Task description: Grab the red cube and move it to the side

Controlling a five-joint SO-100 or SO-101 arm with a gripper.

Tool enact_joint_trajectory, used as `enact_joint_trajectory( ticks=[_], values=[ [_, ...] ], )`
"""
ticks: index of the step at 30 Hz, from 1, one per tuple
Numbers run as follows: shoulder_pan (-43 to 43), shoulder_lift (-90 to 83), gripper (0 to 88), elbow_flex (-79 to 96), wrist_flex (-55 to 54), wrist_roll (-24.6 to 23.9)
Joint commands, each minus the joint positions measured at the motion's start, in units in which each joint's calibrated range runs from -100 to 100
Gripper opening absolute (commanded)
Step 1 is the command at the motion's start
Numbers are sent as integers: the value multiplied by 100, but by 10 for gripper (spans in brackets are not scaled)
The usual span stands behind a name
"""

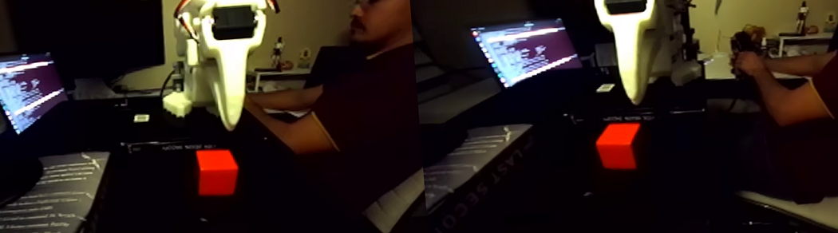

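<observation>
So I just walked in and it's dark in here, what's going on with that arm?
A white robot arm's gripper hangs just above a red cube on the dark table, its fingers pointing down and not touching the cube. Whether they are open is hard to tell from this angle. A person sits beside the table, and a lit laptop stands at the left. The cube has not been grabbed yet.
</observation>
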Motion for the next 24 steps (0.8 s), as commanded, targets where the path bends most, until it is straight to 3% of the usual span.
enact_joint_trajectory(
  ticks=[1,15,24],
  values=[
    [61,8,6,-27,47,-10],
    [61,25,6,-36,38,-4],
    [61,815,6,-118,-578,130]
  ],
)
